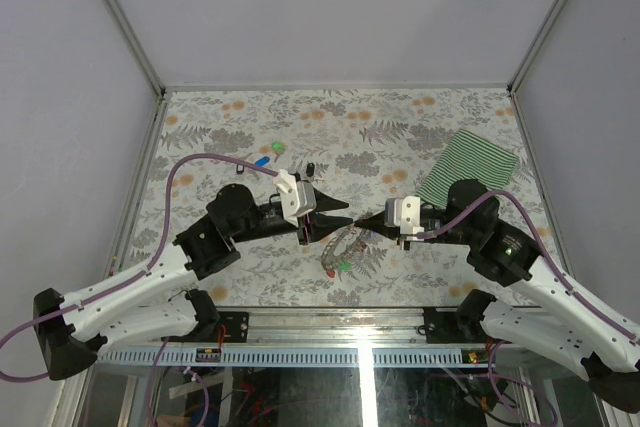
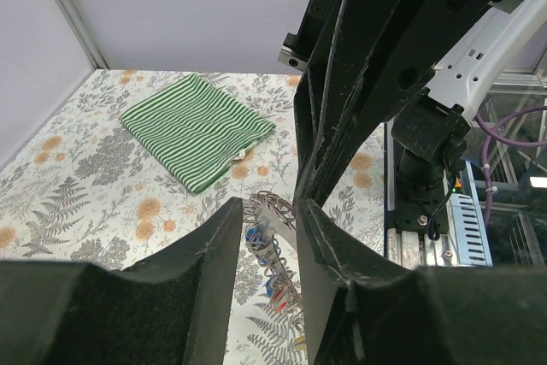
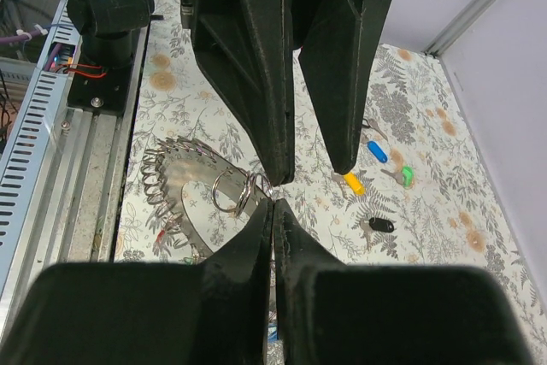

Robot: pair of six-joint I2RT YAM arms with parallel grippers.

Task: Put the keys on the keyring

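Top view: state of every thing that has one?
keyring: between the pincers, carrying some keys.
left pincer: open, nothing in it.
right pincer: shut, at the keyring's edge.
loose keys: five, lying off the ring.
cloth: folded, flat.

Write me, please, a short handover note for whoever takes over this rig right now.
Left gripper: jaws partly open, nothing seen between them, near the keyring.
Right gripper: shut, tip by the keyring's edge.
Done: a few keys hang on the keyring.
To do: blue key, yellow key, green key and two black keys lie loose on the table, to be threaded.
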